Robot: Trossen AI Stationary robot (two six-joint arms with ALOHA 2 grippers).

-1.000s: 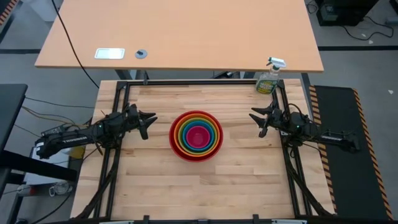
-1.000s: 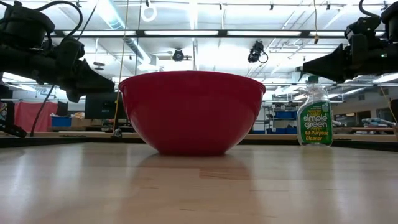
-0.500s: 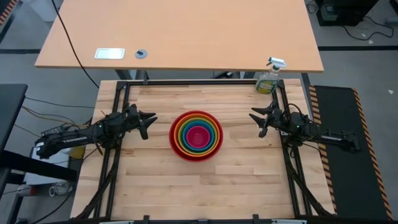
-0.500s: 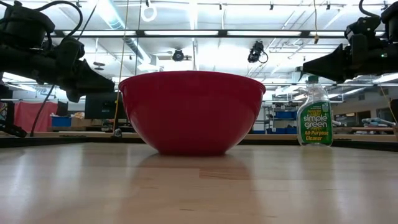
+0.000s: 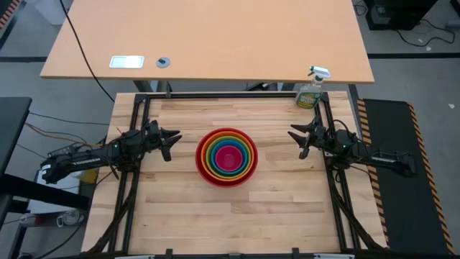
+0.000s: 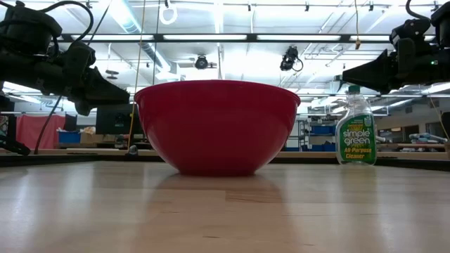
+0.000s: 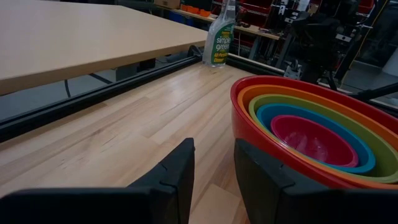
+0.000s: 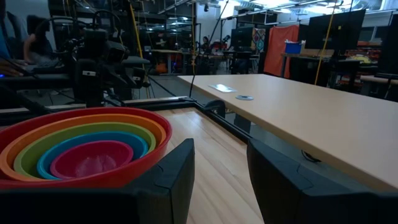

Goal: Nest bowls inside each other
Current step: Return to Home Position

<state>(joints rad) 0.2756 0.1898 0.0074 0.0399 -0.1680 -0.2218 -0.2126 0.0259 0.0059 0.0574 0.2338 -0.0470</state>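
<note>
The bowls [image 5: 227, 156] stand nested at the table's middle: the red one [image 6: 217, 125] rests on its base on the wood, holding the orange, yellow-green and blue ones, with the pink one [image 7: 309, 139] innermost. My left gripper [image 5: 175, 140] hovers left of the stack, open, with nothing between its fingers [image 7: 214, 174]. My right gripper [image 5: 294, 138] hovers right of the stack, open and empty as well [image 8: 221, 165].
A green spray bottle [image 5: 311, 91] stands at the table's far right corner, by the black frame rail [image 5: 230, 95]. Behind the table a larger tan desk [image 5: 208, 36] carries a white card and a small disc. Bare wood lies all round the stack.
</note>
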